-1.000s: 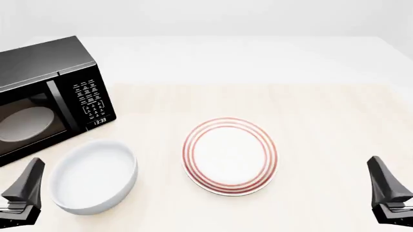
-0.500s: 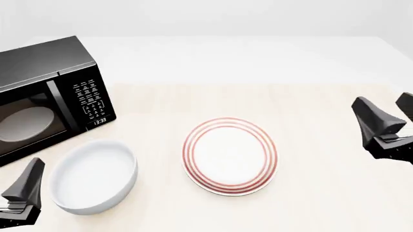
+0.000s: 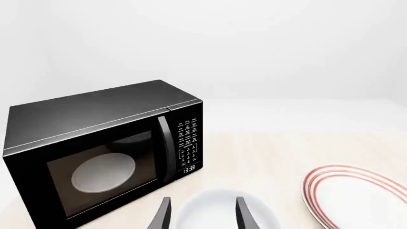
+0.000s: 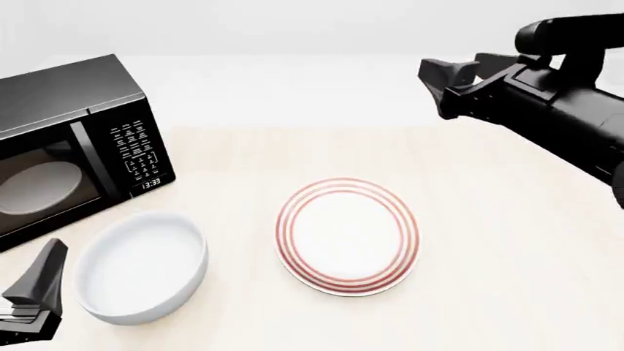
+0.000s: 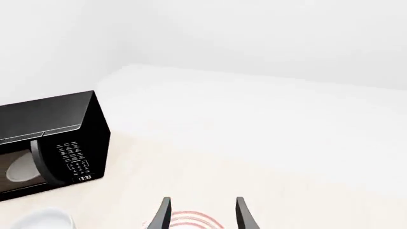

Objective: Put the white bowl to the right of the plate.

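The white bowl sits on the table at the front left, plain and deep. Right of it, across a gap, lies the red-ringed plate. My left gripper stands open at the table's front left corner, just left of the bowl and apart from it. The left wrist view shows its fingers apart with the bowl ahead and the plate off to one side. My right gripper hangs open high over the far right, pointing left. Its wrist view shows the fingertips above a sliver of plate.
A black microwave stands at the far left behind the bowl, door shut, with a pale oval showing through the glass. The right arm stretches across the upper right, high above the table. The table's far edge runs behind the microwave.
The right arm has risen from the table's front right and swung up and leftward over the far side. The left gripper, bowl and plate have not moved.
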